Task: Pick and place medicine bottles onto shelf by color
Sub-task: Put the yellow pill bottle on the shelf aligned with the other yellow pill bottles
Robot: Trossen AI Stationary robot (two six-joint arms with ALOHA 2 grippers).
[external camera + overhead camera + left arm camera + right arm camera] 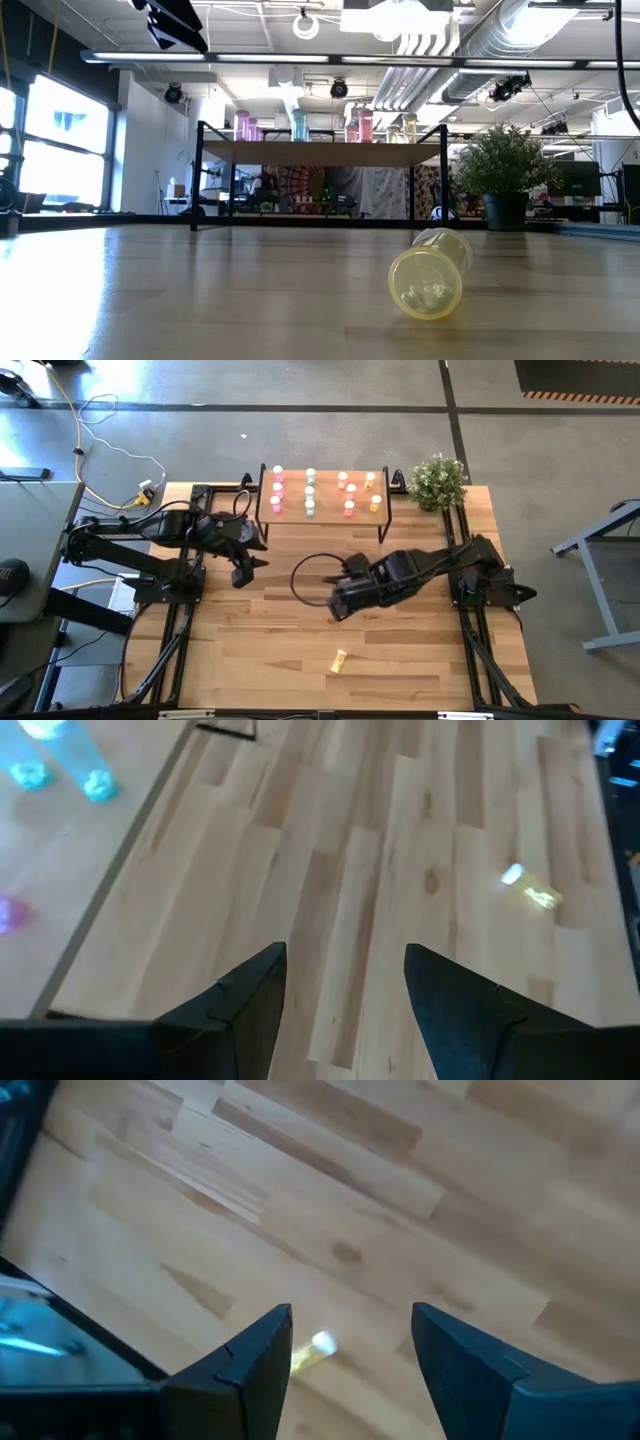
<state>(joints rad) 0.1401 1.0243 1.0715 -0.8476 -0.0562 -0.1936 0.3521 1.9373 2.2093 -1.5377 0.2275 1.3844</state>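
Observation:
One yellow medicine bottle (340, 660) lies on its side on the tabletop near the front edge, large in the low view (430, 275) and also in both wrist views (530, 890) (310, 1352). The other medicine bottles, pink, green, red-orange and yellow, stand upright on the shelf (322, 472) at the table's far side. My left gripper (245, 570) hangs open above the table's left part, below the shelf's left end. My right gripper (340, 605) hangs open over the middle of the table, above and beyond the lying bottle. Both sets of fingers (255, 995) (265, 1350) hold nothing.
A potted green plant (438, 482) stands at the far right corner beside the shelf. A black cable loop (310, 575) hangs by the right arm. Bare wood tabletop (270, 650) lies around the lying bottle.

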